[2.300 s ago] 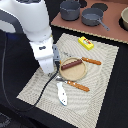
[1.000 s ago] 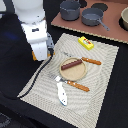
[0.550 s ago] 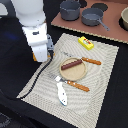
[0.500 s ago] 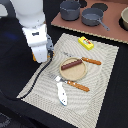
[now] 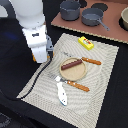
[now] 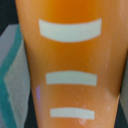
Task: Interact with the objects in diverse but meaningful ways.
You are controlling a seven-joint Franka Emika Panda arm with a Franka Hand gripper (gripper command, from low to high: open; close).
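At the upper left of the exterior view the white arm hangs over the left edge of the striped placemat (image 5: 47, 85), its claw (image 5: 37, 56) clamped on the orange scored bread loaf (image 5: 36, 58), of which only a sliver peeks out below the white body (the wrist view is almost filled by that loaf (image 6: 70, 65), orange with three pale score marks). Toward the centre, a round wooden plate (image 5: 75, 74) sits on the placemat with the dark brown sausage (image 5: 71, 64) lying across its upper rim. Below it lies the white-grey fish shape (image 5: 61, 93), beside an orange-handled fork (image 5: 76, 85). Right of the sausage lies an orange-handled knife (image 5: 91, 61). The yellow printed carton (image 5: 86, 43) rests near the placemat's upper edge. Two grey pots (image 5: 93, 17) stand at the upper right on a brown board.
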